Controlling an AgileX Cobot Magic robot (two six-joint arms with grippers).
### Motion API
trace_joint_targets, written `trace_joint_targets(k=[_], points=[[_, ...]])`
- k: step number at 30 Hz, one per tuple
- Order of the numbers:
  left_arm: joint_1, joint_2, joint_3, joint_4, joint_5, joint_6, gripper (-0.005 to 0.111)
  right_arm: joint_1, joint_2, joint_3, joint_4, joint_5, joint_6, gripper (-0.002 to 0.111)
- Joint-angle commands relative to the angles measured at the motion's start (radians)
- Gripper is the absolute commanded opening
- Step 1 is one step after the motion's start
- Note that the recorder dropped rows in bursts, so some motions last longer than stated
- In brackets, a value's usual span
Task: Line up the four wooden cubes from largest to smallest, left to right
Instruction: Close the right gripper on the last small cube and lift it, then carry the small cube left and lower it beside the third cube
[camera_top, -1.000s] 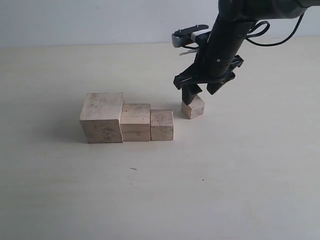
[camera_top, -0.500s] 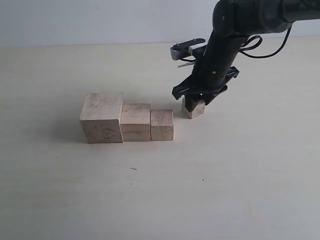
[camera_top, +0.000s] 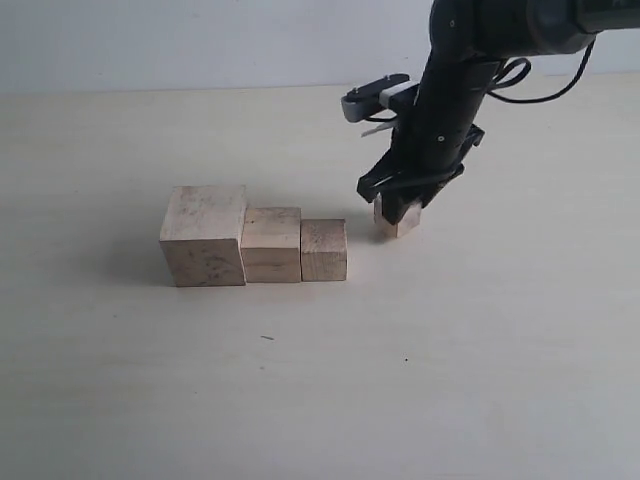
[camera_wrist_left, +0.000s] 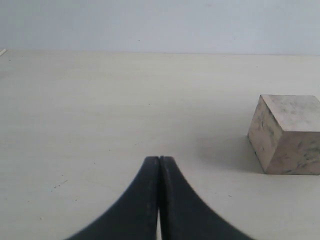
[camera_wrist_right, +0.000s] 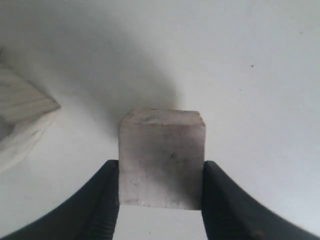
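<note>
Four wooden cubes on the pale table (camera_top: 470, 360).

From the exterior view: three in a touching row, with the largest cube (camera_top: 204, 235) at the left, the second cube (camera_top: 271, 244) in the middle and the third cube (camera_top: 324, 249) at the right end. Off to the right and a little farther back, apart from the row and turned slightly askew to it, the smallest cube (camera_top: 398, 224). Down over it from above, the right gripper (camera_top: 401, 207) on its dark arm, hiding most of the block. Too much covered there to judge the grip, or whether the block rests on the table or hangs just clear of it.

Settled by the right wrist view: the smallest cube (camera_wrist_right: 161, 160) square between the two black fingers (camera_wrist_right: 100, 200), each pressed flat against one side, so clamped on it. At the edge of that same picture, one corner of the third cube (camera_wrist_right: 22, 117), near but not touching.

Nowhere in the exterior view, the left gripper (camera_wrist_left: 159, 165). Shown only by the left wrist view: tips pressed together with nothing between them, well above bare table. Off to one side of it and well apart, a single mottled block, apparently the largest cube (camera_wrist_left: 287, 135), with the rest of the row out of sight.
</note>
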Motion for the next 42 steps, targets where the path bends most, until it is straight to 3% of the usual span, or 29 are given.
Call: trace_joint_targets(k=[1,5,10,14,25,42], points=[[-0.004,-0.006,0.003,0.001,-0.011,0.001,0.0,-0.002,-0.119,0.003,-0.007,0.08,-0.316,0.0],[-0.004,-0.006,0.003,0.001,-0.011,0.001,0.0,-0.002,-0.167,0.003,0.012,0.241,-0.56,0.0],[-0.004,-0.006,0.003,0.001,-0.011,0.001,0.0,-0.002,-0.151,0.041,0.214,0.246,-0.854,0.0],[-0.004,-0.006,0.003,0.001,-0.011,0.001,0.0,-0.002,-0.124,0.103,0.145,0.246,-1.052,0.0],[-0.004,-0.006,0.003,0.001,-0.011,0.001,0.0,-0.002,-0.111,0.133,0.131,0.005,-0.971,0.0],[-0.004,-0.006,0.003,0.001,-0.011,0.001,0.0,-0.002,-0.092,0.136,0.206,-0.03,-1.008,0.0]])
